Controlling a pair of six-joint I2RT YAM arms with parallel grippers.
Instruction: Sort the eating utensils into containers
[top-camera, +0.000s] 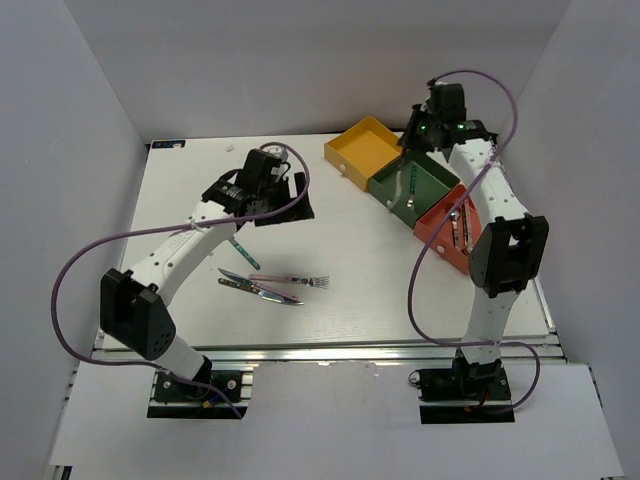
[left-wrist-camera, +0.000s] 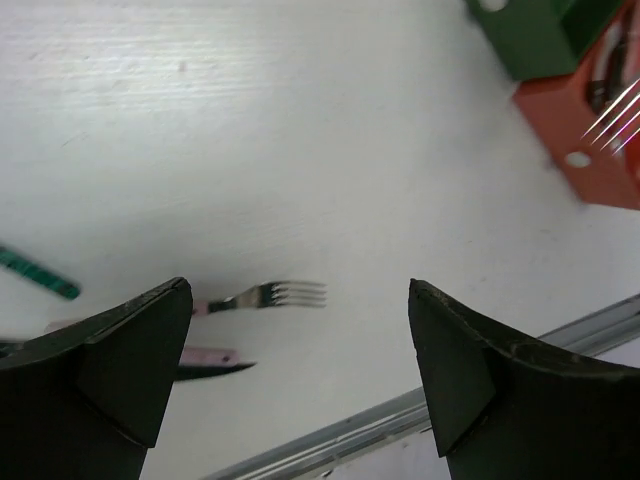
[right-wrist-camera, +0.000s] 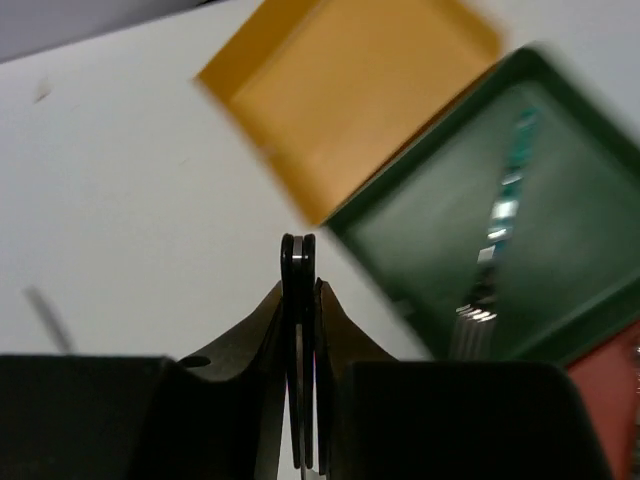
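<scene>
Bright, even overhead light on the table (top-camera: 350, 250), soft shadows only. My right wrist view's motion-smeared, yellow tray (right-wrist-camera: 360, 100) and green tray (right-wrist-camera: 570, 220) fuzzy. My left fingers (left-wrist-camera: 120, 370) look dark, unfocused; fork tines show over the red tray (left-wrist-camera: 565, 140).

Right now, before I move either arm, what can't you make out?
Red tray contents: top view, right arm covers part; count unclear.
Utensil in green tray: right wrist view, motion blur.
Pink-handled fork: handle behind left jaws, left wrist view.
What the shut right jaws pinch: too thin to tell.
</scene>
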